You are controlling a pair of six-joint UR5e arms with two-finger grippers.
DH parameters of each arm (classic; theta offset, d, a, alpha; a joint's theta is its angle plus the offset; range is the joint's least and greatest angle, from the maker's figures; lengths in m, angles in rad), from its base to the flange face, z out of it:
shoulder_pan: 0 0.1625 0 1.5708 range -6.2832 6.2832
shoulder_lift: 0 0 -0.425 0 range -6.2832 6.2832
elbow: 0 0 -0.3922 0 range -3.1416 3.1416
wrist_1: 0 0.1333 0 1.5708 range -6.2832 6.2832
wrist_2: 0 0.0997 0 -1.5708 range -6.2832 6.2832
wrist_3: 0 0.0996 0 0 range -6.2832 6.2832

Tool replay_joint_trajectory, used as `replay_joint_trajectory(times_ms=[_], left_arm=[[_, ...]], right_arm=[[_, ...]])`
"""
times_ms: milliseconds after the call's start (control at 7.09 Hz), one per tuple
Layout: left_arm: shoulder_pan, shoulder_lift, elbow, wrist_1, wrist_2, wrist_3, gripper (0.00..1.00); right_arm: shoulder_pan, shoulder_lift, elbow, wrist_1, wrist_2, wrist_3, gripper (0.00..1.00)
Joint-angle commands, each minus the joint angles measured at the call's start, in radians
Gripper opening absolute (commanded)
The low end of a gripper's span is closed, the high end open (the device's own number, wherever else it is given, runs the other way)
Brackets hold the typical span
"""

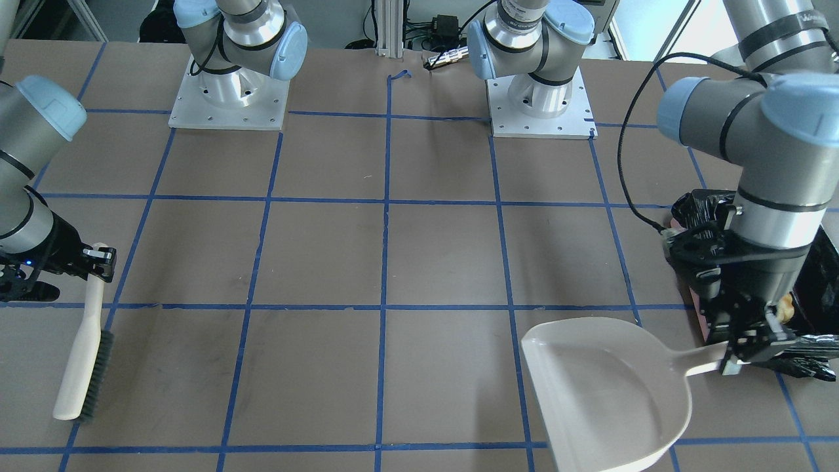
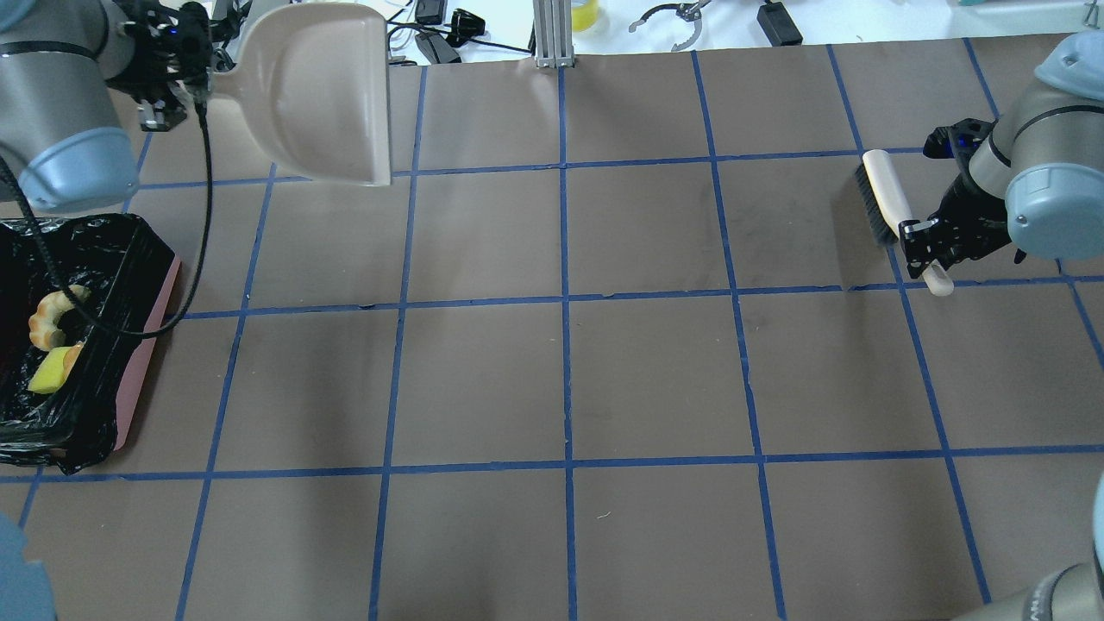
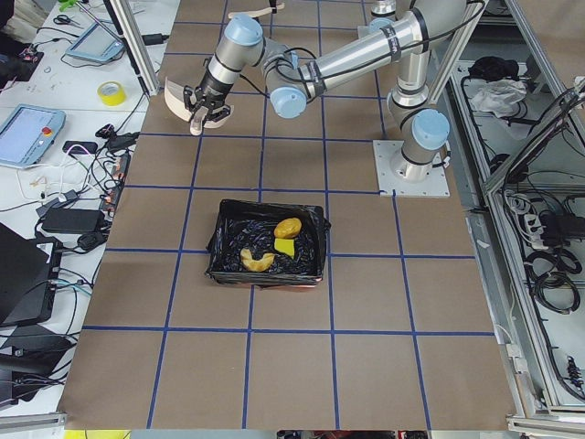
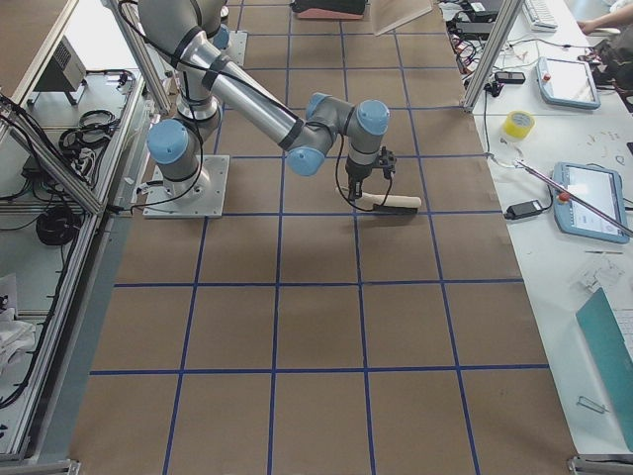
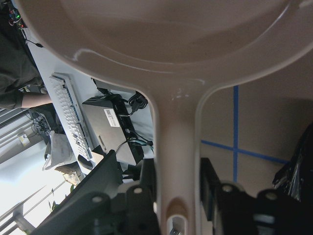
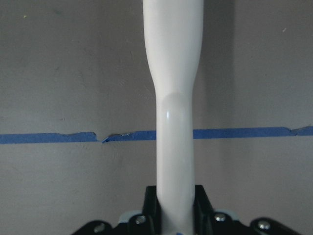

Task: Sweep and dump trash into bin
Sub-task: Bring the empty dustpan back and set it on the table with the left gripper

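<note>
The bin (image 2: 152,328), a pink box lined with a black bag, stands at the table's left end. In it lie the trash pieces: a golden croissant (image 2: 47,317), a yellow-green wedge (image 2: 50,371) and an amber lump (image 3: 288,227). My left gripper (image 2: 177,69) is shut on the handle of the beige dustpan (image 2: 315,90), which is empty and held beyond the bin near the far edge. My right gripper (image 2: 927,250) is shut on the white handle of the brush (image 2: 884,203), held low at the table's right end. I cannot tell whether its bristles touch the table.
Blue tape lines (image 2: 565,302) divide the brown tabletop into squares. The two arm bases (image 1: 541,98) are bolted at the robot's side. Cables and devices (image 2: 440,34) lie past the far edge. A person's hand (image 5: 32,100) rests at a keyboard off the table.
</note>
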Motion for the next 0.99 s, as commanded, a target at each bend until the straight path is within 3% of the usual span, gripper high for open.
replay_joint_trajectory(times_ms=[0, 141, 423, 706, 847], left_arm=[[-0.003, -0.088, 0.006, -0.148, -0.1, -0.023, 0.0], [-0.003, -0.106, 0.018, -0.25, -0.101, -0.002, 0.0], [-0.016, -0.159, 0.049, -0.288, -0.098, -0.037, 0.0], [-0.026, -0.202, 0.058, -0.296, 0.034, 0.046, 0.0], [-0.027, -0.208, 0.063, -0.296, 0.047, 0.048, 0.0]], right_arm=[[0.0, 0.004, 0.002, 0.0, -0.003, -0.001, 0.46], [-0.001, 0.005, 0.002, 0.0, -0.003, -0.015, 0.49], [-0.002, 0.007, 0.002, 0.003, -0.003, -0.018, 0.61], [-0.002, 0.008, 0.003, 0.003, -0.003, -0.02, 0.66], [-0.003, 0.01, 0.002, 0.001, -0.002, -0.027, 0.66]])
